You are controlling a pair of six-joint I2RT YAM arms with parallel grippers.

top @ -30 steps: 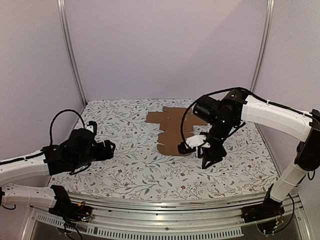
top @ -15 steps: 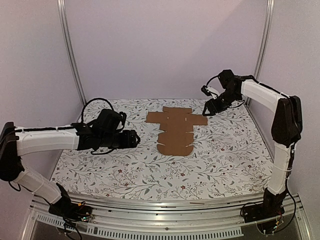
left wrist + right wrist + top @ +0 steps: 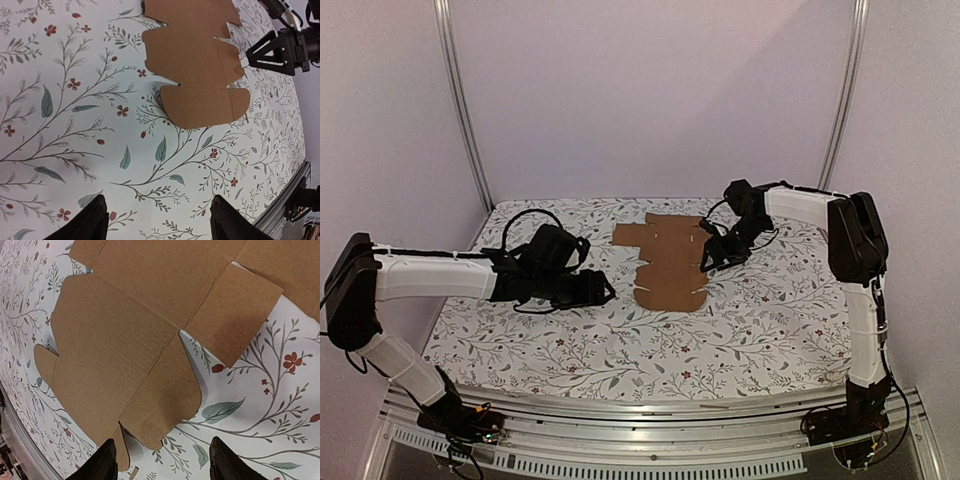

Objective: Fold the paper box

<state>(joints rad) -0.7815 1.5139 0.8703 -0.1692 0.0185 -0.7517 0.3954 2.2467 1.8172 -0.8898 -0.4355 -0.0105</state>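
On the table [image 3: 570, 340], the paper box [image 3: 670, 265] lies flat, lengthwise near-to-far.

Flat die-cut sheet of plain brown cardboard [image 3: 670, 262], unfolded, no flap raised. Lies flush on the floral-patterned table top [image 3: 620, 340], beyond the table's middle toward 12 o'clock, a little to the 1 o'clock side in the top view. Roughly cross-shaped: spreads wide at the far end, with flaps reaching toward 9 and 3 o'clock, then narrows into a body running toward 6 o'clock. Ends at the near edge in rounded tab corners. Shows slits and pointed notches along both long sides, faint crease lines between panels, and fine corrugation up close.
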